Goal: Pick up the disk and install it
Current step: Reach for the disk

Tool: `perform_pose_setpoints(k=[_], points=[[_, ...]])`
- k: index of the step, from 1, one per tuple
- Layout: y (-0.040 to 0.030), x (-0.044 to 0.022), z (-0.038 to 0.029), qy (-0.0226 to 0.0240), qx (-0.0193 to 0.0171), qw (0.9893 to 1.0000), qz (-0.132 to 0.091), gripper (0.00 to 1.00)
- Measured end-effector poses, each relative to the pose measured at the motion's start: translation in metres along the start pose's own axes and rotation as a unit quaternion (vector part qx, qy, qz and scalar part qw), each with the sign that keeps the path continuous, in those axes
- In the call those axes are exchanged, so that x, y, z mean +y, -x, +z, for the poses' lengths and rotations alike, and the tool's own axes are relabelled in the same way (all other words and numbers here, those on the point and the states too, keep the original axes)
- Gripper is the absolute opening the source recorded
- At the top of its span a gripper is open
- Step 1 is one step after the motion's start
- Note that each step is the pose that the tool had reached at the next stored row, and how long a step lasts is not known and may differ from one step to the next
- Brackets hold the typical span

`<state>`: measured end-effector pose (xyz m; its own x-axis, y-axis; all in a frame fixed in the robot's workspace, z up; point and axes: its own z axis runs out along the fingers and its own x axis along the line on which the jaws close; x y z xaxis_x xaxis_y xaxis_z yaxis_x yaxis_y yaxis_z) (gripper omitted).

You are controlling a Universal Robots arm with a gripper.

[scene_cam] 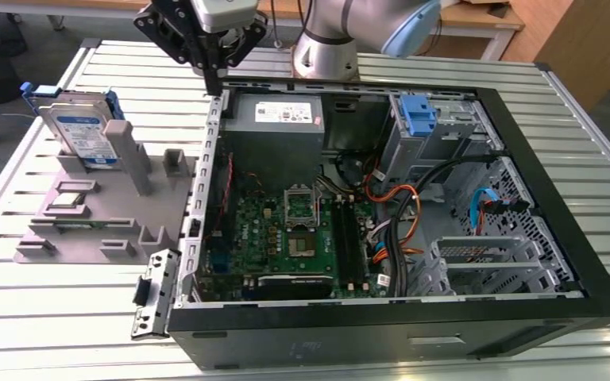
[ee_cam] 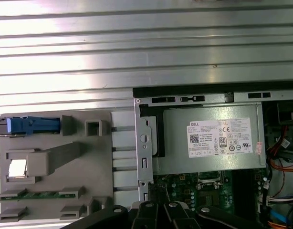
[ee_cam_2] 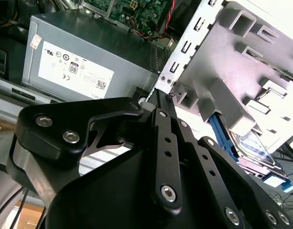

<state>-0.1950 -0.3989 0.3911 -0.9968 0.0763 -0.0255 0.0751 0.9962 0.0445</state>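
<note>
The disk (scene_cam: pixel 80 131) is a silver drive with a white-and-blue label and blue rails. It stands on edge in a slot at the far end of a grey fixture (scene_cam: pixel 104 214), at the exterior view's left. In the first wrist view the disk (ee_cam: pixel 27 125) shows edge-on, and in the second wrist view the disk (ee_cam_2: pixel 254 148) sits behind the fixture's posts. My gripper (scene_cam: pixel 212 79) hangs shut and empty over the case's back wall, to the right of the disk and apart from it. Its fingertips (ee_cam_2: pixel 162 98) meet in a point.
An open computer case (scene_cam: pixel 559 198) lies on the slatted metal table (scene_cam: pixel 29 317). Inside it are a grey power supply (scene_cam: pixel 273 119), a green motherboard (scene_cam: pixel 295 238), loose cables and a drive bay with a blue latch (scene_cam: pixel 416 115). The arm's base (scene_cam: pixel 326 48) stands behind the case.
</note>
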Motion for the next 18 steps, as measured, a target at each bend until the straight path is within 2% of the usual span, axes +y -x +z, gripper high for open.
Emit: perform_pose_setpoints(k=[9, 18], points=[[-0.0022, -0.0002, 0.0000, 0.0000, 0.0000, 1.0000, 0.000, 0.10], [-0.0111, -0.0009, 0.0008, -0.0001, 0.0000, 1.0000, 0.000, 0.10]])
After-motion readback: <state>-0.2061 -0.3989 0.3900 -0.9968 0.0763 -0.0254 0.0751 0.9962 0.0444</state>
